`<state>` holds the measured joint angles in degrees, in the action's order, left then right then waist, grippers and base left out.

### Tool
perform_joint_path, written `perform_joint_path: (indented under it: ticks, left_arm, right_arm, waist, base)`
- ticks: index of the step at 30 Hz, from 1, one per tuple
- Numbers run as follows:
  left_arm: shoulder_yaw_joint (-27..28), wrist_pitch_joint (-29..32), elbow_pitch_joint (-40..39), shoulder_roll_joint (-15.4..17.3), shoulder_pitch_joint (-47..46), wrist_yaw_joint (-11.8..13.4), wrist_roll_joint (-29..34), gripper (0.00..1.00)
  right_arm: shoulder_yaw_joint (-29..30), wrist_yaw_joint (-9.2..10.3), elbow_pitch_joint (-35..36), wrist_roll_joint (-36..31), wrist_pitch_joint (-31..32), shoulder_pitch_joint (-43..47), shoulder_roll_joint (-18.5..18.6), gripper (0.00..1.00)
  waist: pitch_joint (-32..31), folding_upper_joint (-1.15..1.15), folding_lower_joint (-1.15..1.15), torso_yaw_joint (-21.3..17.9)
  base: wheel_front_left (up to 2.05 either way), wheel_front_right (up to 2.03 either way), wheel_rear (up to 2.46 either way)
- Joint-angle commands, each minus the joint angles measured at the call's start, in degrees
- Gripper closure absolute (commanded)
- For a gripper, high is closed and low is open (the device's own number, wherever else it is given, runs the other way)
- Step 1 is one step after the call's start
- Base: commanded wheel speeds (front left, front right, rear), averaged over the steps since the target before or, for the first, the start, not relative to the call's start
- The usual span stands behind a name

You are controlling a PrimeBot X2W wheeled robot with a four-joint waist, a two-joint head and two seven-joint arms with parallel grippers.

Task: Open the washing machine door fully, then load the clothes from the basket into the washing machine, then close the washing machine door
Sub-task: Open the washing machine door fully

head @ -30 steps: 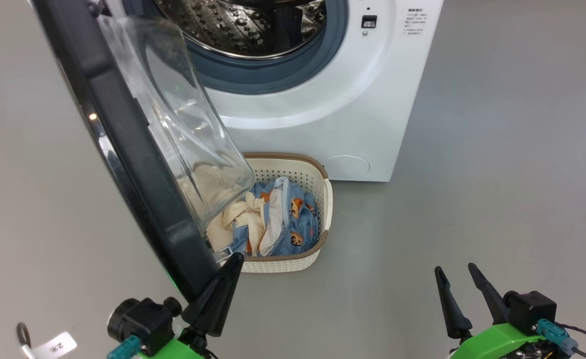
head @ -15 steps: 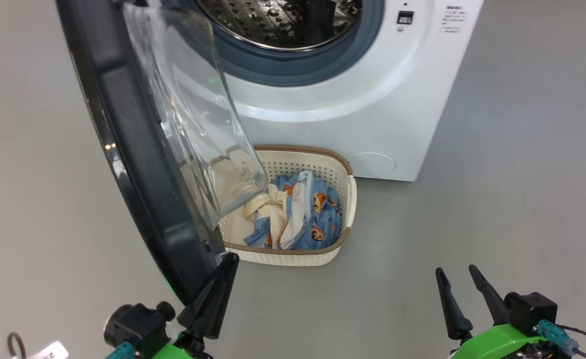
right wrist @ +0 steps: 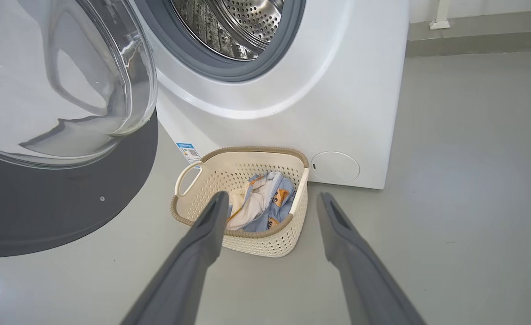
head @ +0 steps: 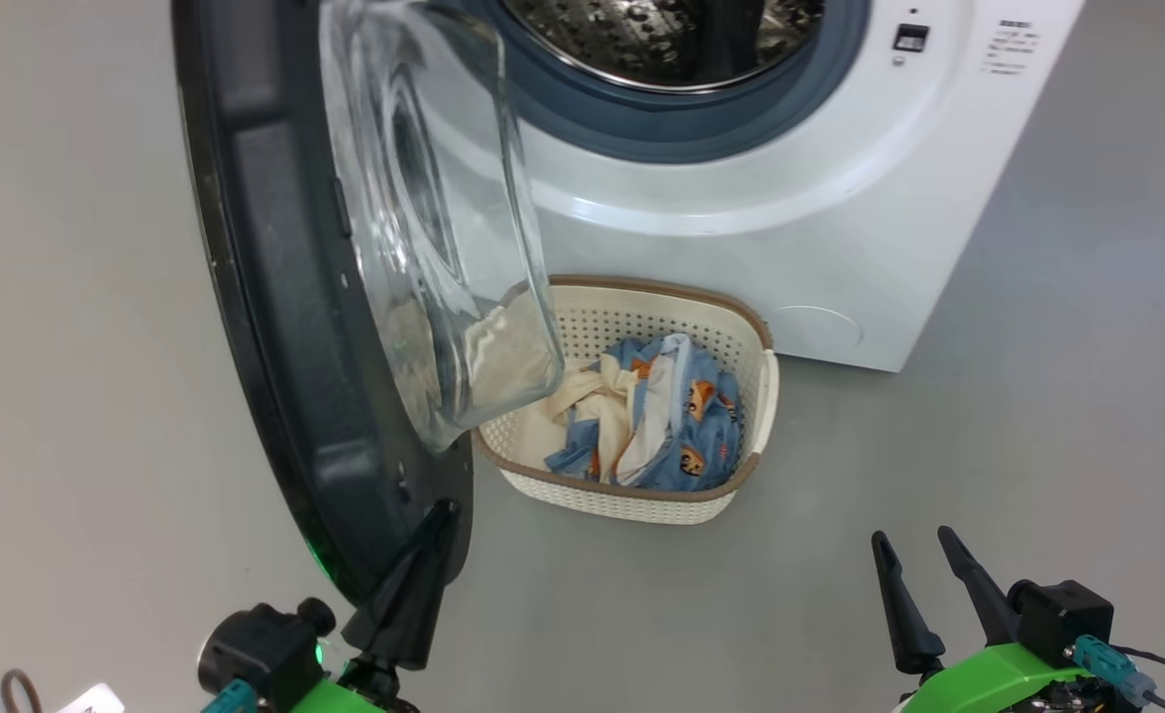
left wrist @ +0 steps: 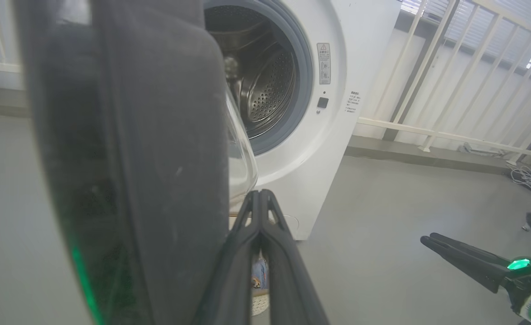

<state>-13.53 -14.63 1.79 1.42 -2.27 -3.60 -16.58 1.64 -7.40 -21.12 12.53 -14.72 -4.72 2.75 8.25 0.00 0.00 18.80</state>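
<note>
Your clenched left gripper (head: 441, 515) seemingly touched the lower rim of the stiff washing machine door (head: 275, 297); your right gripper (head: 911, 540) gaped, empty; the limp clothes (head: 662, 416) would want a mid-heap pinch.

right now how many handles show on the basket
2: one loop handle at the basket's end nearest the washing machine door, the other at the opposite end, seen edge-on.

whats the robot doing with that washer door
The robot's closed left hand sits at the lower edge of the door, apparently pushing it open. The washing machine is open. The clothes lie in the basket in front of it. The right hand hangs open nearby, holding nothing.
</note>
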Motion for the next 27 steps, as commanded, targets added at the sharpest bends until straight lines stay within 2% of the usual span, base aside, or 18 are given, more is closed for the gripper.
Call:
perform_joint_path:
  ticks: [1,15,27]
  left_arm:
    - [3.3,-0.4,-1.8,1.5,-0.7,1.2,-0.8,1.00]
    - [5.9,-0.4,-0.5,1.5,-0.4,2.7,-3.1,1.00]
    - [14.1,-0.4,4.2,1.5,-2.7,1.9,-4.4,1.00]
  right_arm:
    - [-1.3,-0.09,1.0,-0.7,-0.3,-1.3,0.1,0.00]
    - [-1.0,-0.09,0.5,-0.6,-0.3,-1.7,0.1,0.00]
    - [-1.7,-0.09,0.5,-0.9,-0.3,-2.0,0.1,0.00]
  waist:
    - [0.2,0.00,0.00,1.0]
    - [0.2,0.00,0.00,5.0]
    - [0.4,0.00,0.00,3.0]
  base:
    - [0.00,0.00,0.00]
    - [0.00,0.00,0.00]
    - [0.00,0.00,0.00]
